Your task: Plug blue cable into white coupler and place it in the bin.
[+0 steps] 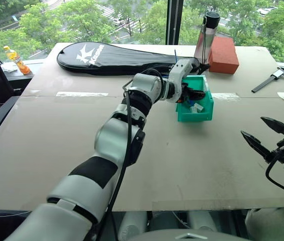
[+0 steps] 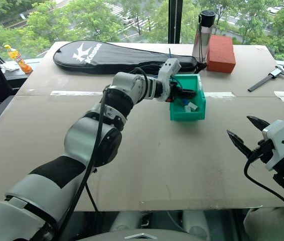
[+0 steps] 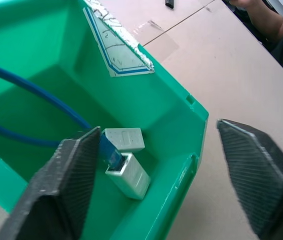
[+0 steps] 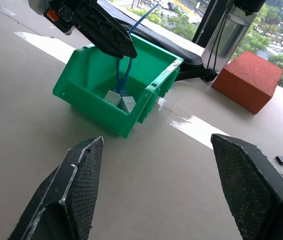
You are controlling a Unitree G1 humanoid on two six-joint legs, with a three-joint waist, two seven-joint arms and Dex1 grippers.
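Observation:
The green bin (image 1: 196, 115) stands mid-table, toward the far side. Inside it a blue cable (image 3: 41, 92) runs down into a white coupler (image 3: 129, 175) on the bin floor. A second white block (image 3: 124, 139) lies touching it, and another blue strand passes beside them. My left gripper (image 1: 194, 94) hovers over the bin's mouth, open, with nothing between its fingers (image 3: 66, 185). In the right wrist view the cable (image 4: 124, 75) rises out of the bin behind that gripper. My right gripper (image 1: 252, 126) hangs open and empty at the near right, well away from the bin.
A black racket bag (image 1: 107, 57) lies behind the bin, with a bottle (image 1: 207, 37) and a red brick (image 1: 223, 54) at the back right. A small tool (image 1: 270, 80) lies at the far right. A person's arm (image 3: 276, 30) shows beyond the table.

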